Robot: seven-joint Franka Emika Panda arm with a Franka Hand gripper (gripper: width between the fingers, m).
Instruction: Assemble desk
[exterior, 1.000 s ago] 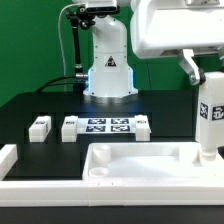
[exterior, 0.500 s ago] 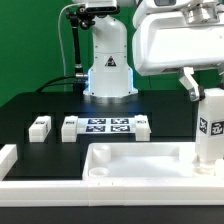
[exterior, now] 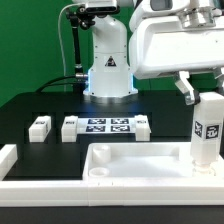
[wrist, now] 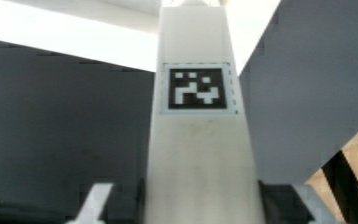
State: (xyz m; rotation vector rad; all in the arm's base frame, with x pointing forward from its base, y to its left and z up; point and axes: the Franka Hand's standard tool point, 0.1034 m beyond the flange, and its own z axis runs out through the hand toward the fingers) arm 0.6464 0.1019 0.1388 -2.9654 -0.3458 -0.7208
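The white desk top (exterior: 138, 166), a wide tray with a raised rim, lies at the front of the table. My gripper (exterior: 205, 92) is shut on a tall white desk leg (exterior: 207, 130) with a black-and-white tag and holds it upright. The leg's lower end sits at the tray's corner on the exterior view's right. In the wrist view the leg (wrist: 201, 120) fills the middle between my fingers, and my gripper (wrist: 202, 205) grips it from both sides. Whether the leg's end is seated in the top is hidden.
Two small white legs (exterior: 39, 127) (exterior: 70, 127) lie on the black table beside the marker board (exterior: 105, 127), with another white block (exterior: 142, 125) at its other end. White border rails (exterior: 12, 160) run along the front. The robot base (exterior: 108, 70) stands behind.
My gripper has come down and slightly toward the exterior view's left with the leg. The leg's lower end now sits lower, at the tray's corner.
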